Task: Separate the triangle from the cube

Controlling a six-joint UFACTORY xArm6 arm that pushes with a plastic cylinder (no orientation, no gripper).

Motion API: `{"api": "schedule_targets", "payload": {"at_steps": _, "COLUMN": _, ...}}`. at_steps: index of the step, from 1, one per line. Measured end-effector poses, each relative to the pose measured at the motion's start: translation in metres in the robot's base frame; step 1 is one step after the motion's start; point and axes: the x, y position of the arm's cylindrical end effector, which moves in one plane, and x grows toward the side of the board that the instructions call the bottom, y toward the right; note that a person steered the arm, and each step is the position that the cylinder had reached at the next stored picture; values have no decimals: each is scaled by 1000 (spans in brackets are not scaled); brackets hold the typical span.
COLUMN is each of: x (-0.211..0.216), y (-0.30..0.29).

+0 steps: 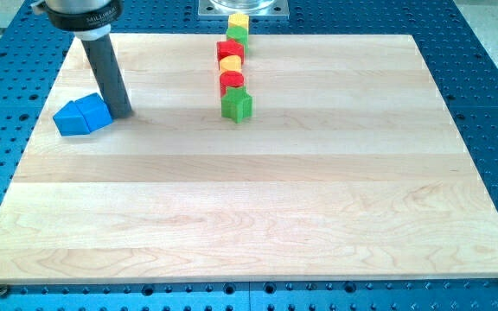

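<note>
Two blue blocks sit touching each other near the board's left edge. The right one looks like a cube. The left one looks like a triangle with a sloped top. My tip [120,114] rests on the board just to the right of the blue cube, at or very near its right side. The dark rod rises from there toward the view's top left.
A column of blocks runs down from the top middle: yellow [238,21], green [236,34], red [230,50], yellow [230,64], red [232,82] and a green star-like block [237,104]. The wooden board [258,216] lies on a blue perforated table.
</note>
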Motion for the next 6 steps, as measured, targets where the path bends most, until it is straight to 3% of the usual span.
{"api": "schedule_targets", "payload": {"at_steps": 1, "x": -20, "y": -37}}
{"api": "schedule_targets", "payload": {"at_steps": 3, "x": -17, "y": -110}}
{"api": "schedule_targets", "payload": {"at_steps": 6, "x": 65, "y": -61}}
